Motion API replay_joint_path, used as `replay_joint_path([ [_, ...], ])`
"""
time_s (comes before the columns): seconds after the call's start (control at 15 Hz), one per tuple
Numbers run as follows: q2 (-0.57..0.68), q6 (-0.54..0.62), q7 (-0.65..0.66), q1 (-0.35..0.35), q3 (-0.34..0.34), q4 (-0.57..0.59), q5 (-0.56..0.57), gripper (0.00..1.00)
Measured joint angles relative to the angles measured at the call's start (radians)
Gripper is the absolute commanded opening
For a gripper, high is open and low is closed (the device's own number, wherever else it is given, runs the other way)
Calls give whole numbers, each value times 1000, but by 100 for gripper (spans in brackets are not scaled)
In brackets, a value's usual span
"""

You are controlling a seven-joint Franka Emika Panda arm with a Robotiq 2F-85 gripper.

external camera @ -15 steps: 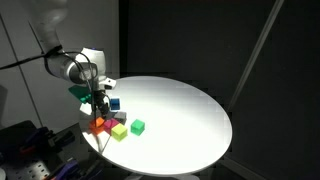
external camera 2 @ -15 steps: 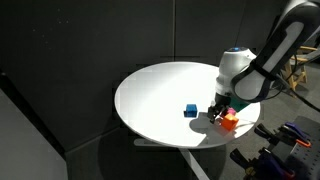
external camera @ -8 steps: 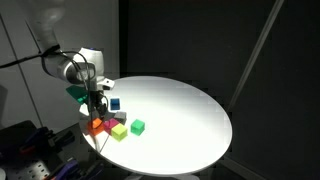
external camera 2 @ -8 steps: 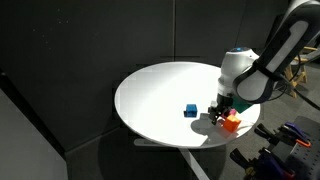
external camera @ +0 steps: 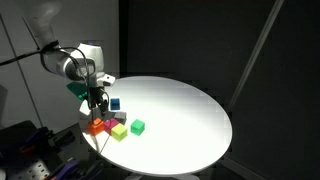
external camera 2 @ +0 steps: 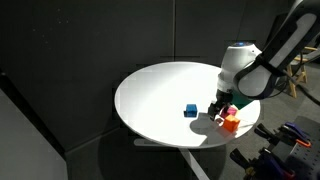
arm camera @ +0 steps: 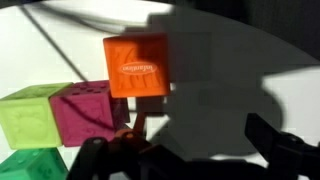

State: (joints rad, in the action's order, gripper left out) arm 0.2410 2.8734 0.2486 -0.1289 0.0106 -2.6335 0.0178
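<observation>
Wrist view is showing my gripper (arm camera: 188, 158) spread, its fingers sinking in shadow; the orange block (arm camera: 137, 65) is sitting at eleven o'clock, the green block (arm camera: 18, 165) at eight is being cut off.

The hand (external camera 2: 219, 105) hangs by an orange cube (external camera 2: 231, 123); a blue cube (external camera 2: 190, 110) sits near.

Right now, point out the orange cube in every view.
Exterior view: orange cube near the left edge of the white round table.
Exterior view: orange cube near the right edge.
Wrist view: orange cube, upper centre.
Shared landmark: the white round table.
</observation>
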Motion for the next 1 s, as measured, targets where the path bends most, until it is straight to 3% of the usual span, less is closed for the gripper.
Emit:
replay_joint_path([
  [0.67, -98, -64, 25, 3, -32, -31, 1, 100],
  [1.0, -145, -97, 27, 42, -60, -39, 1, 100],
])
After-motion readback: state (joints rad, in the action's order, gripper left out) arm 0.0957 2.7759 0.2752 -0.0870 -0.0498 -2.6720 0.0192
